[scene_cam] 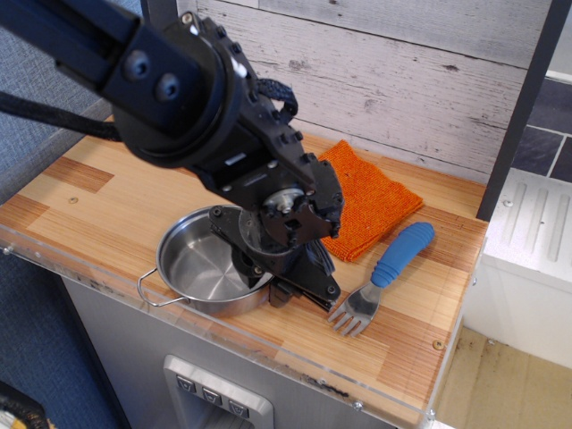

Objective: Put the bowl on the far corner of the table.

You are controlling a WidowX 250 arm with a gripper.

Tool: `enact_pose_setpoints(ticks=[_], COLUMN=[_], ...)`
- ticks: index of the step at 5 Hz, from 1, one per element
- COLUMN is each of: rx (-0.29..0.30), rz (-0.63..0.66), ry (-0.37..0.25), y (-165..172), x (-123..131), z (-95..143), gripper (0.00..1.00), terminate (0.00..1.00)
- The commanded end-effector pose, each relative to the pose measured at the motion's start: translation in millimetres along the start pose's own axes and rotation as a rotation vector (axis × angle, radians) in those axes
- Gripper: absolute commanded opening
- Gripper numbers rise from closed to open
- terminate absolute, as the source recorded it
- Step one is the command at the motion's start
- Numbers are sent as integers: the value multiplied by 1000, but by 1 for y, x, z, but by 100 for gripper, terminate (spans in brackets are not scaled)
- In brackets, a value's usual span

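Your claw point(284, 288) sits closed on the right rim of the bowl point(201, 268), near the table point(98, 201) front edge. Cloth point(366, 201) & fork point(380, 277) crowd the right; left side is bare wood.

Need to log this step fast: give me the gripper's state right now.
Gripper: closed on the right rim of the bowl, one finger inside and one outside; the bowl sits on the table.
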State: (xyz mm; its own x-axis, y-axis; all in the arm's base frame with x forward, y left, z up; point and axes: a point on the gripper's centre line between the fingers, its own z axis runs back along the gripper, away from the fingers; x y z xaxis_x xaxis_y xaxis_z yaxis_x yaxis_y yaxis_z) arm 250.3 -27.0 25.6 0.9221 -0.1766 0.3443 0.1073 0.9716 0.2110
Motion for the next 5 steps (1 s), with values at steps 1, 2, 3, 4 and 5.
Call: enact_pose_setpoints(ticks=[1,2,3,4,5], rx=[-16,-16,3,48,92], rz=[-3,-18,-51,-56,-45], ry=[-9,8,-22,-79,-135], y=[-1,-3,-3,10,26], x=[-1,-5,2,13,29], z=[1,0,9,29,45], gripper=[0,0,0,0,0], terminate=[0,0,0,0,0])
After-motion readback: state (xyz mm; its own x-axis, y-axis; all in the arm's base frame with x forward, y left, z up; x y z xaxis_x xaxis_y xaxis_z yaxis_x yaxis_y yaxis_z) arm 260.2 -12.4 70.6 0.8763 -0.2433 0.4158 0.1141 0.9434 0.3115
